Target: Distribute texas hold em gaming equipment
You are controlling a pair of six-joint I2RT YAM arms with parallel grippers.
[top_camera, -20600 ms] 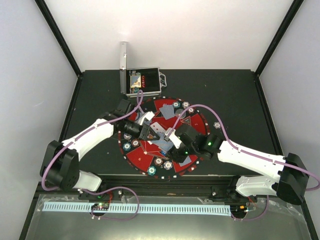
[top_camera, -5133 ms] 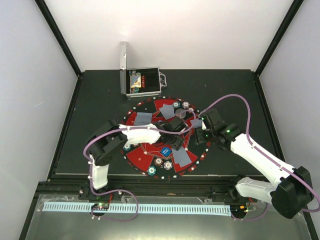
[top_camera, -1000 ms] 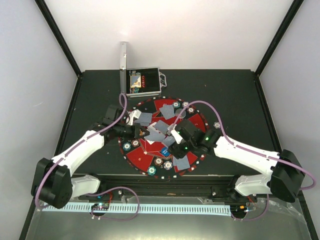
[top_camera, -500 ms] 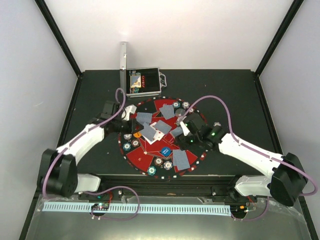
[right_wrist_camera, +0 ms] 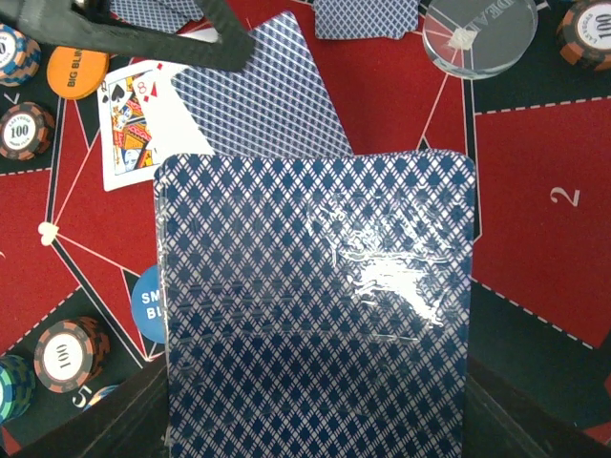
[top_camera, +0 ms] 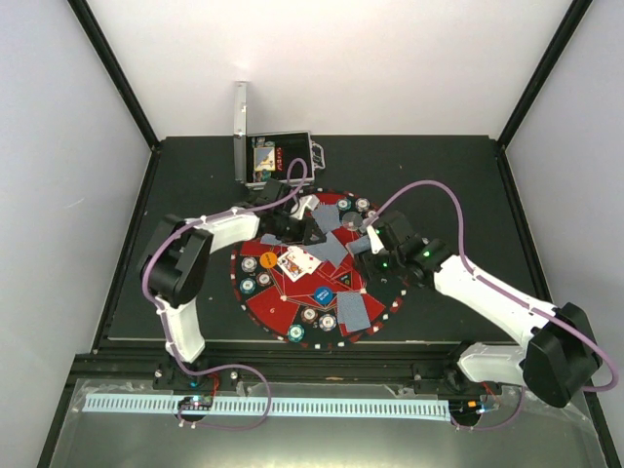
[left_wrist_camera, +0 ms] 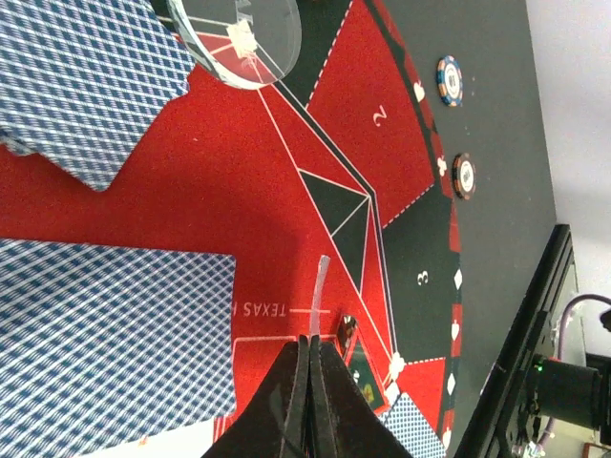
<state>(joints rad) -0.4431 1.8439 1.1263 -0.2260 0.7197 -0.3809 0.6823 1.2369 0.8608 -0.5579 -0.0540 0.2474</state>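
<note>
My left gripper (left_wrist_camera: 314,342) is shut on a playing card (left_wrist_camera: 320,291) seen edge-on as a thin pale strip, low over the red-and-black mat (left_wrist_camera: 286,181). In the top view it (top_camera: 310,222) is over the mat's far middle. My right gripper (top_camera: 373,239) is shut on a plastic-wrapped deck of blue-backed cards (right_wrist_camera: 315,305) that fills its wrist view; its fingers are mostly hidden under it. Blue-backed cards (left_wrist_camera: 105,334) lie spread on the mat. Two face-up cards (top_camera: 295,261) lie left of centre. A clear disc (right_wrist_camera: 477,33), an orange disc (right_wrist_camera: 76,67) and a blue disc (right_wrist_camera: 148,305) lie on the mat.
Poker chips (top_camera: 308,315) sit round the mat's rim, some (left_wrist_camera: 464,176) near position 3. The open silver case (top_camera: 278,161) stands behind the mat. Both arms cross over the mat, their grippers close together. Dark table (top_camera: 468,185) surrounds the mat.
My left gripper has swung from the mat's left edge to its far middle. Face-up cards now lie left of centre. My right gripper has drawn back a little with the deck.
</note>
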